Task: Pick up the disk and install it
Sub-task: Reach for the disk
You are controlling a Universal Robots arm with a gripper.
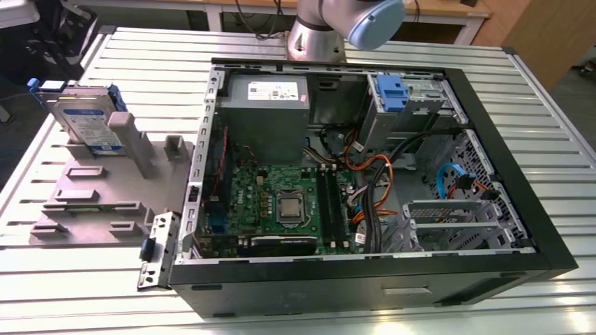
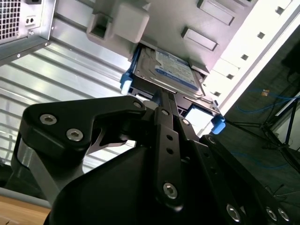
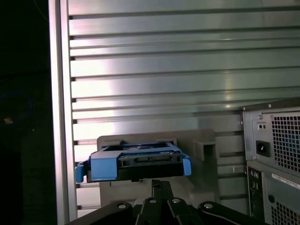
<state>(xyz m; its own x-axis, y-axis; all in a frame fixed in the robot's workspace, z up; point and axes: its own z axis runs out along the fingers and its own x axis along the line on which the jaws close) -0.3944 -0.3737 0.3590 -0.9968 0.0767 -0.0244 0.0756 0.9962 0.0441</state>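
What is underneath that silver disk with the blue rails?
The disk stands tilted on a grey holder, propped by a grey post, on the slatted table. Its bottom edge is hidden behind the holder.

A robotics lab or workshop bench — the tabletop is ribbed aluminium plate, and the robot arm is mounted at its far edge in the exterior view. An opened computer case lies on its side, motherboard and wiring bare. Toward the tabletop's edge at the exterior view's left, a grey fixture block holds the disk on edge. Behind stand wooden benches with hanging cables.
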